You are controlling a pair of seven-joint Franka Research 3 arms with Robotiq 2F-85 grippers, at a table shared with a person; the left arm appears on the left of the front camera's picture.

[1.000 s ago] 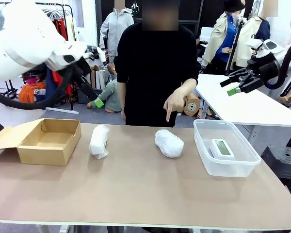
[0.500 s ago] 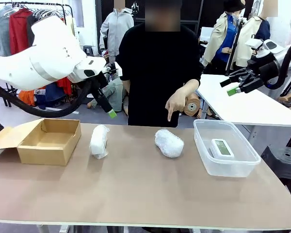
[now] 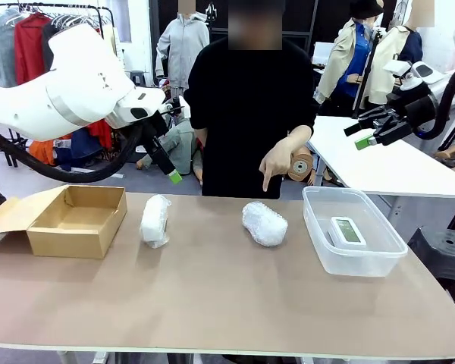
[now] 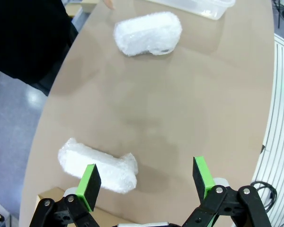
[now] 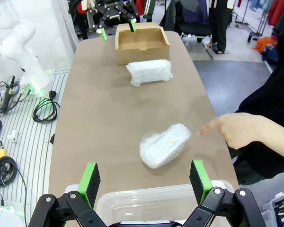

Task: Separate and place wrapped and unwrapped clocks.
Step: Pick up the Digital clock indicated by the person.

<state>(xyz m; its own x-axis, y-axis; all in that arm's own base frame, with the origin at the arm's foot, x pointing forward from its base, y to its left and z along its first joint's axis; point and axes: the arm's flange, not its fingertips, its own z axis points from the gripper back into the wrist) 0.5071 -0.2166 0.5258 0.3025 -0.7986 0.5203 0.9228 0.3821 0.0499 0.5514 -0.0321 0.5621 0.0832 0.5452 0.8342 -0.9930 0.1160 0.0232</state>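
— Where are the clocks?
— The left wrapped clock [image 3: 155, 221] is lying beside the cardboard box [image 3: 64, 244], toward the table's [image 3: 212, 303] left edge. The middle wrapped clock [image 3: 264, 224] is by the far edge, and the bare clock [image 3: 348, 231] is in the tub [image 3: 364, 262] at the right edge.
— What's changing?
— The left gripper [image 4: 146, 177] is holding still high above the table near the left one, wide open and empty, so a pick looks likely next. The right gripper [image 3: 356, 136] is waiting beyond the far right corner, open and empty.
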